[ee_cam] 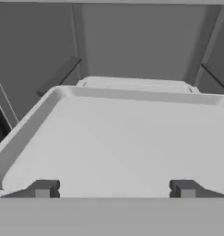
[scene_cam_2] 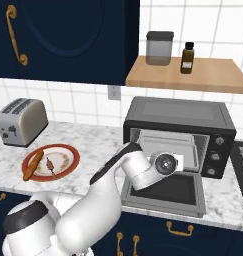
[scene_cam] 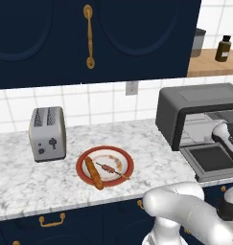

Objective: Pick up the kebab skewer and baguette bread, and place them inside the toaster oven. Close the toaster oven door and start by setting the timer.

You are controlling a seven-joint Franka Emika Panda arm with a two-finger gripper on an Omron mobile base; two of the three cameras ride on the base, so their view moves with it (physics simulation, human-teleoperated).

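The gripper (ee_cam: 114, 188) is held with fingers spread and empty, over the pale tray (ee_cam: 118, 138) inside the toaster oven (scene_cam_2: 180, 117). The toaster oven door (scene_cam_2: 165, 192) is dropped open. Close together, at left, the kebab skewer (scene_cam: 110, 169) and baguette bread (scene_cam: 93, 172) are seen on the red plate (scene_cam: 84, 158).

Toaster oven (scene_cam_2: 179, 114): matt dark grey casing, looks like metal. Toaster oven door (scene_cam_2: 165, 192): dark glass pane, grey frame. Inner tray (ee_cam: 122, 138): smooth pale grey, matt. Counter (scene_cam: 22, 177): mottled grey-white marble look. Small toaster (scene_cam: 47, 133): silvery, 2 slots. Shelf (scene_cam_2: 188, 75): light wood. Plate (scene_cam: 105, 166): smooth red rim.
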